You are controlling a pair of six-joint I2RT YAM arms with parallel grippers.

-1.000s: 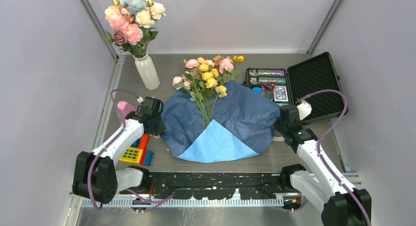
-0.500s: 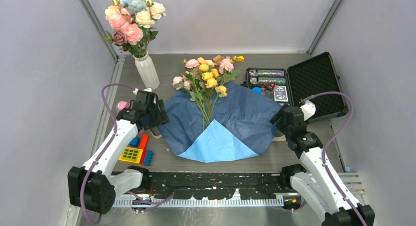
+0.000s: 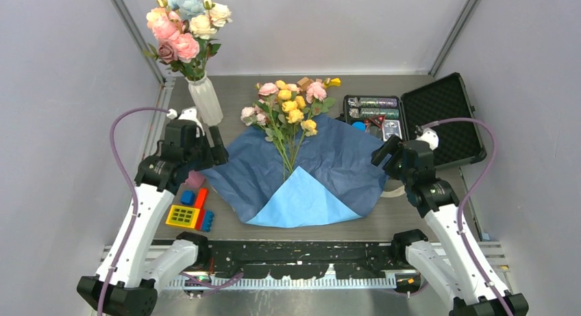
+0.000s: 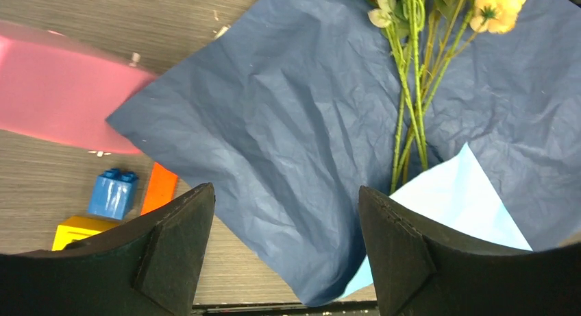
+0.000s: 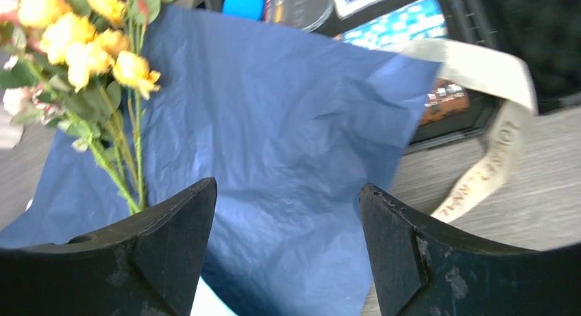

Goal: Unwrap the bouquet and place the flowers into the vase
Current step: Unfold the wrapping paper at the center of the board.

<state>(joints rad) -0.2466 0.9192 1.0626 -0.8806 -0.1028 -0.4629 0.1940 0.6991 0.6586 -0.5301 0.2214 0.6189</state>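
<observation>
Both arms have lifted off the wrap (image 3: 342, 158) in the last second. The left gripper (image 3: 209, 146) at its nine o'clock edge and the right gripper (image 3: 385, 155) at three now gape wide, holding nothing. The wrap lies spread, so the flowers (image 3: 288, 114) rest bare towards twelve, seemingly ready for picking. The vase (image 3: 205, 100) stands at eleven. The table (image 3: 425, 216) is grey wood-grain, inside plain grey walls (image 3: 342, 28).
</observation>
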